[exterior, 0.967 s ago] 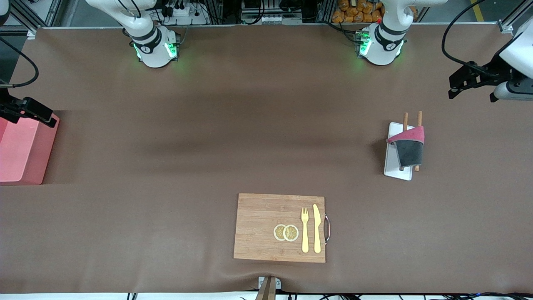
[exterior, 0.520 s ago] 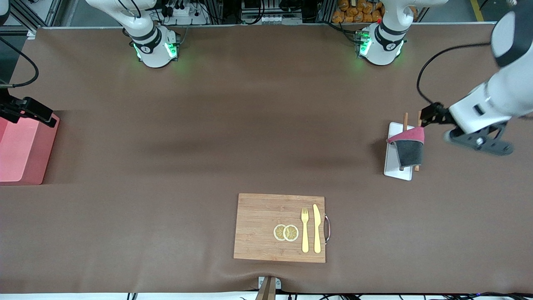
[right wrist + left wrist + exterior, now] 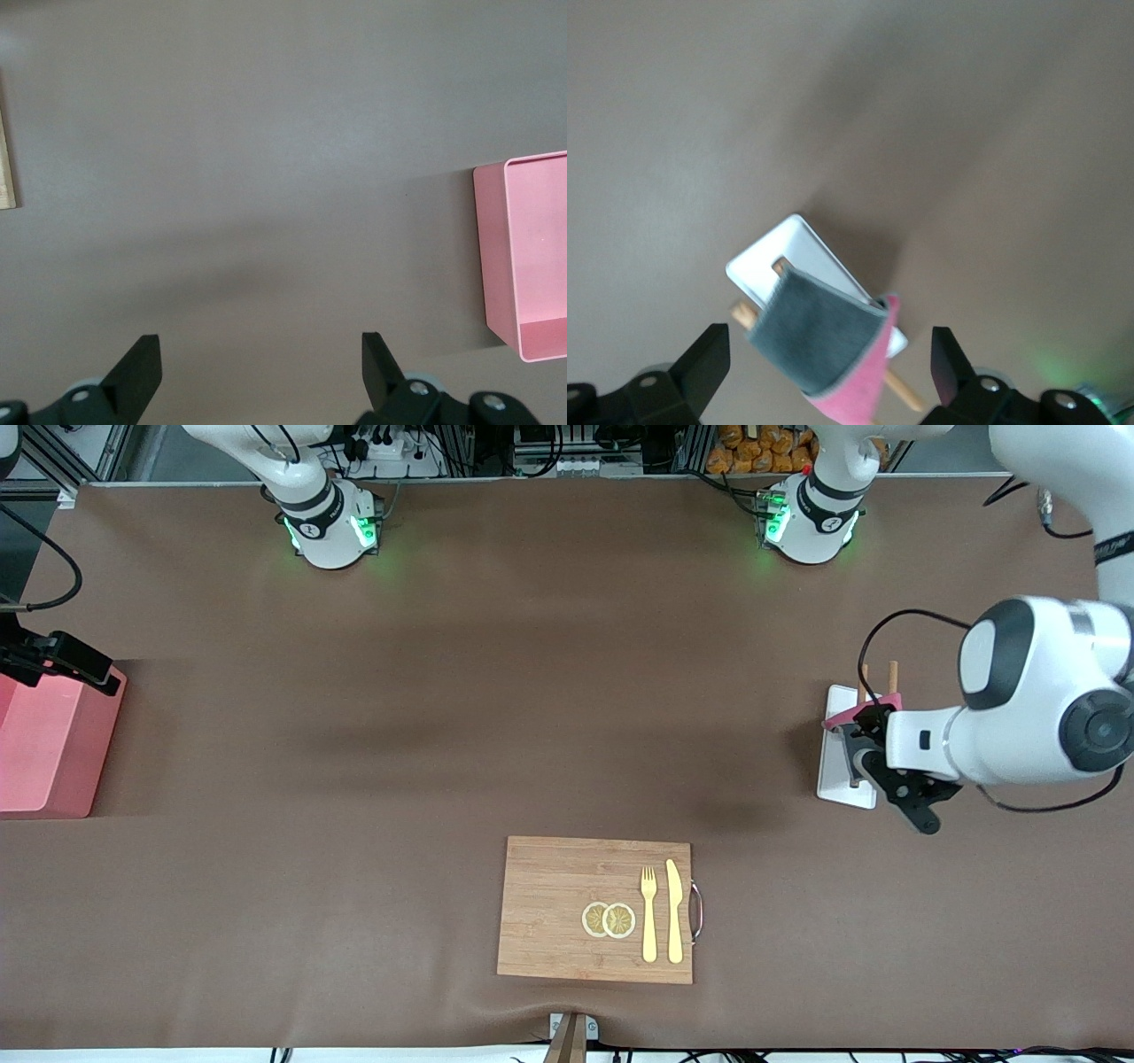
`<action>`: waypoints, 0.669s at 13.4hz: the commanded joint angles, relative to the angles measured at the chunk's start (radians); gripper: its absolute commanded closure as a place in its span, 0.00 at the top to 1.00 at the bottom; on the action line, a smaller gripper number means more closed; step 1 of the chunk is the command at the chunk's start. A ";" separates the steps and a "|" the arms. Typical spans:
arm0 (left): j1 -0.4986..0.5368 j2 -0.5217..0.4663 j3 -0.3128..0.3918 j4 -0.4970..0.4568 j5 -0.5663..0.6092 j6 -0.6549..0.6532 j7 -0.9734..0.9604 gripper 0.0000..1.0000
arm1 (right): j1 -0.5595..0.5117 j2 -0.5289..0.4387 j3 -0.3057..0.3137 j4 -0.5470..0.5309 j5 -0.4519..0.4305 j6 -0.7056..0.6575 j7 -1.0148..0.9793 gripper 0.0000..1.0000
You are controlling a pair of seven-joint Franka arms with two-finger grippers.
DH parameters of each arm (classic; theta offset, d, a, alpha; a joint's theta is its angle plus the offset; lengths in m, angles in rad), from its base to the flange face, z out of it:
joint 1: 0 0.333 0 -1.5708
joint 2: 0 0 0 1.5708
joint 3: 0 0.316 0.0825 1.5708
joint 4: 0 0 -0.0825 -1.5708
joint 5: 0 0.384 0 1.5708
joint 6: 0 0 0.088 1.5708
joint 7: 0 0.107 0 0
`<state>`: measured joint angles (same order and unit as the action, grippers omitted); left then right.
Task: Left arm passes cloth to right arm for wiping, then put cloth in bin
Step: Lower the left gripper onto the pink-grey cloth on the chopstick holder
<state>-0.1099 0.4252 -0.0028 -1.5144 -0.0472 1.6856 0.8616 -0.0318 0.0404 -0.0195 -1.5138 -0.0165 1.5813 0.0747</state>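
The cloth (image 3: 819,336), dark grey face up with a crimson-pink edge, lies draped on two brown sticks on a flat white tray (image 3: 764,261). In the front view the pink edge and part of the grey face of the cloth (image 3: 842,719) show beside my left gripper (image 3: 890,775). My left gripper (image 3: 824,376) is open and hangs over the cloth, one finger to each side, apart from it. The pink bin (image 3: 44,744) stands at the right arm's end of the table and also shows in the right wrist view (image 3: 532,266). My right gripper (image 3: 257,372) is open and empty; it (image 3: 80,664) waits over the bin's edge.
The white tray (image 3: 837,779) with brown sticks (image 3: 893,675) lies toward the left arm's end. A wooden cutting board (image 3: 567,908) near the front camera carries two lemon slices (image 3: 609,919), a yellow fork (image 3: 648,912) and a yellow knife (image 3: 675,912).
My left arm has swung in from the table's end and come down over the tray, and its gripper now covers most of the cloth. The right arm has not moved.
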 commanded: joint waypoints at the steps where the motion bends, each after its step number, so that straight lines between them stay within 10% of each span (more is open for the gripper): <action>1: 0.004 0.082 0.007 0.033 -0.019 0.023 0.164 1.00 | 0.004 0.001 0.001 0.012 0.000 -0.012 0.013 1.00; 9: 0.030 0.145 0.024 0.002 0.024 0.011 0.111 1.00 | 0.003 0.006 0.001 0.011 -0.002 -0.012 0.014 1.00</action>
<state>-0.0911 0.5675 0.0205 -1.5093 -0.0424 1.7118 0.9967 -0.0315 0.0409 -0.0192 -1.5138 -0.0163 1.5800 0.0755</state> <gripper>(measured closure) 0.000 0.000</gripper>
